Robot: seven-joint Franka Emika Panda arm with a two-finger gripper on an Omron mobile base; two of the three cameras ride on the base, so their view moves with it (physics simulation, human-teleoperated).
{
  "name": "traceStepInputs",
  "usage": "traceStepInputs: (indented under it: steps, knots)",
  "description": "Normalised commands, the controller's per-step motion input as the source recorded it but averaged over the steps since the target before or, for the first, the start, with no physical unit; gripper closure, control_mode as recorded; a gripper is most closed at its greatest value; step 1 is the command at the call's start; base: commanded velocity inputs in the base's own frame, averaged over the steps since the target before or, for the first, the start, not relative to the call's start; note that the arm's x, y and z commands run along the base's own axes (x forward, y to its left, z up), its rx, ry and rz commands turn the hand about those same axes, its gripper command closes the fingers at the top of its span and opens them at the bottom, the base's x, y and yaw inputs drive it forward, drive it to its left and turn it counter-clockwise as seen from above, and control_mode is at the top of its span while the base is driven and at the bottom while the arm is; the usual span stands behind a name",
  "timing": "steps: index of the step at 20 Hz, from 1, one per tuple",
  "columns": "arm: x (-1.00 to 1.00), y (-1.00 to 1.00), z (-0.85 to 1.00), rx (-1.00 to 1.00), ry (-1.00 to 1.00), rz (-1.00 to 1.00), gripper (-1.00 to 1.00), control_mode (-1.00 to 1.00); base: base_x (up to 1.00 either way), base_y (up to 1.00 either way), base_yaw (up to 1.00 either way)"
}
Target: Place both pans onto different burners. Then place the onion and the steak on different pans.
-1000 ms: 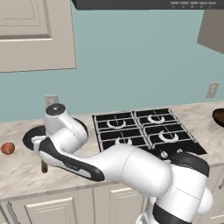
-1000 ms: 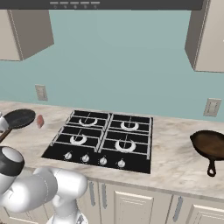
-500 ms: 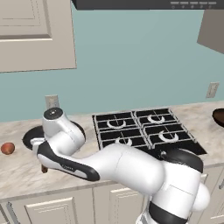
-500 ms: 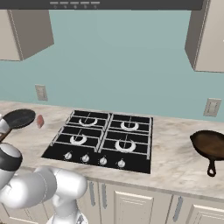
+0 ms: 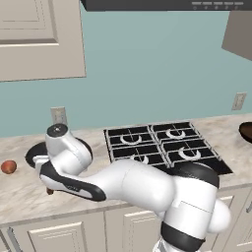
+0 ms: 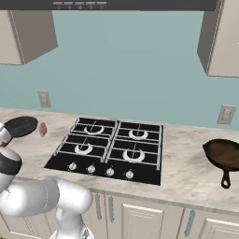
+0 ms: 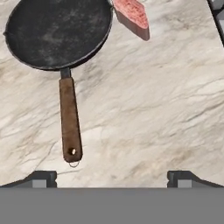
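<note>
While the arm (image 5: 118, 182) is bent low over the left part of the counter (image 7: 166, 100), the gripper (image 7: 112, 177) is seen at the bottom of the hand view, its two dark fingertips (image 7: 41, 177) spread wide apart with nothing between them, only bare marble. The black pan (image 7: 57, 33) is found in the upper left of the hand view, flat on the counter, its brown wooden handle (image 7: 70, 120) running down toward the bottom left and ending near the left fingertip, not touched. The steak (image 7: 132, 16) is seen at the top centre of that view, just beside the pan's right rim; whether they touch cannot be told. In the left base view the black pan is partly hidden behind the arm at centre left, and the onion (image 5: 8, 167) is placed at the far left edge, a small gap away from it. The cooktop (image 6: 112, 147) is shown at centre in the right base view, its four burners (image 6: 133, 155) bare under the grates, knobs (image 6: 109, 172) along the front edge. The reddish-brown pan (image 6: 224, 154) is located at the right edge of the right base view, on the counter well apart from the cooktop, handle pointing to the lower edge. In that view the black pan and steak are seen at centre left.
</note>
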Motion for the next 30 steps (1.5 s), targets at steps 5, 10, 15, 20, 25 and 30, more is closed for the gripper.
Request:
traceStepInputs:
  steps: [5, 10, 15, 20, 25, 30]
  knots:
    - [0.16, 0.12, -0.13, 0.00, 0.00, -0.03, -1.00, -1.00, 0.00, 0.00, 0.00]
    - [0.18, 0.15, -0.15, 0.00, 0.00, -0.03, -1.00, -1.00, 0.00, 0.00, 0.00]
    - [0.20, 0.17, -0.13, 0.00, 0.00, -0.03, -1.00, -1.00, 0.00, 0.00, 0.00]
    - [0.20, 0.18, -0.09, 0.00, -0.01, -0.03, -1.00, -1.00, 0.00, 0.00, 0.00]
    - [0.19, 0.13, -0.08, 0.00, -0.01, -0.03, -1.00, -1.00, 0.00, 0.00, 0.00]
    - [0.20, 0.08, -0.07, 0.00, 0.00, -0.01, -1.00, -1.00, 0.00, 0.00, 0.00]
